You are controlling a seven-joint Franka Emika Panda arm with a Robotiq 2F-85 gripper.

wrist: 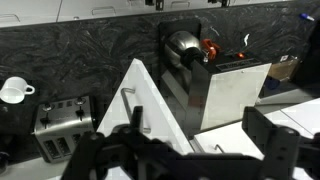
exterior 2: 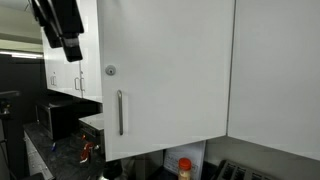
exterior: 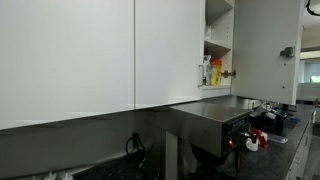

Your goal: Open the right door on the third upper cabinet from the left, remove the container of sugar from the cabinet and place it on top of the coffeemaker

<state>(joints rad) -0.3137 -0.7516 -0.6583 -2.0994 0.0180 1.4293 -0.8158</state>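
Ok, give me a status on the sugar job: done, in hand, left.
Done: the right door of the third upper cabinet stands open, with the shelves showing.
In hand: nothing. The gripper is open and empty.
Left: the whole sugar move. I can't pick out the container among the bottles on the shelf, and the coffeemaker has no canister on top.

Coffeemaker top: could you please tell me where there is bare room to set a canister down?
The coffeemaker's flat steel top looks bare, bordered by the open door and, above, the cabinet. Bottles crowd the cabinet's lower shelf.
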